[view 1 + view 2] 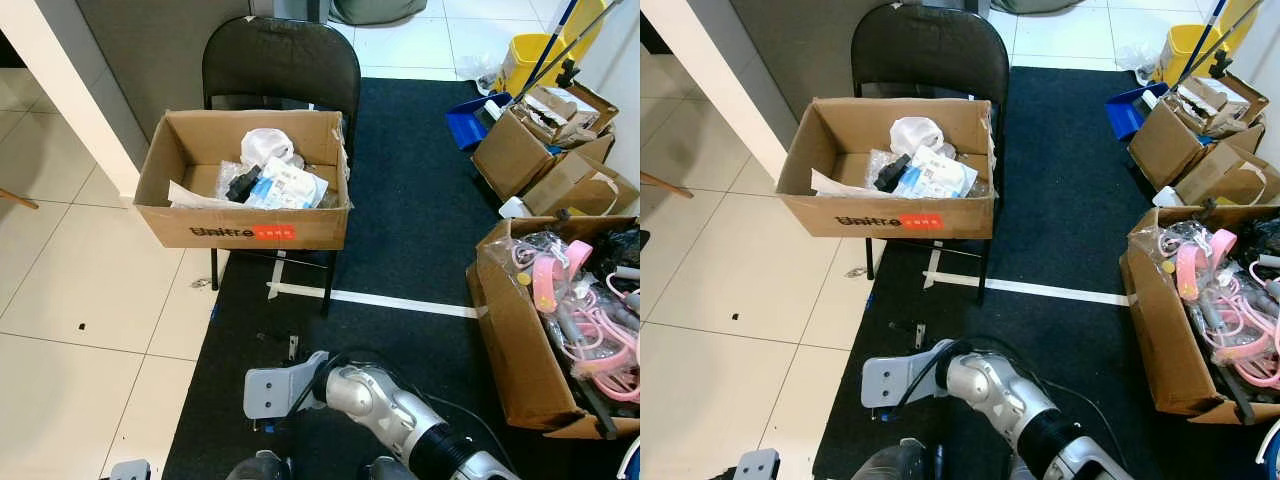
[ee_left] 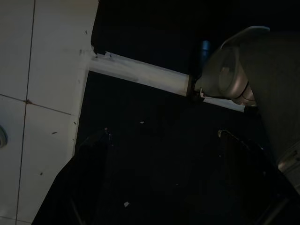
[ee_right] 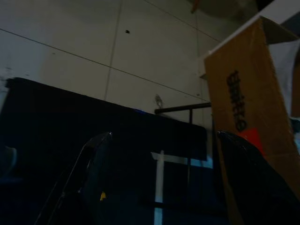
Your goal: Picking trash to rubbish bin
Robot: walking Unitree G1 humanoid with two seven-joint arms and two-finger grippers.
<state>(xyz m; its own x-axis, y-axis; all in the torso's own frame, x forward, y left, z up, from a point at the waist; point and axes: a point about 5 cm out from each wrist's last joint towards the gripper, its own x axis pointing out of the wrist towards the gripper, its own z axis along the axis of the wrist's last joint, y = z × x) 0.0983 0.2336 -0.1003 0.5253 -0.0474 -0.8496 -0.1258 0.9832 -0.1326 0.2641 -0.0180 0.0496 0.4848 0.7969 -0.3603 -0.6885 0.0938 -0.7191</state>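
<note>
Evidently serving as the bin, the cardboard box (image 1: 243,222) sits raised on the black chair (image 1: 282,60) with trash (image 1: 270,178) inside, while both hands hang empty, fingers spread.

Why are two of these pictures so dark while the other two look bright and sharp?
The left and right eye views are evenly lit and sharp: the print on the cardboard box on the chair is readable. The left wrist view is dim, facing the dark carpet and a white tape line. The right wrist view is also shaded and soft, its black fingers only silhouettes.
</note>
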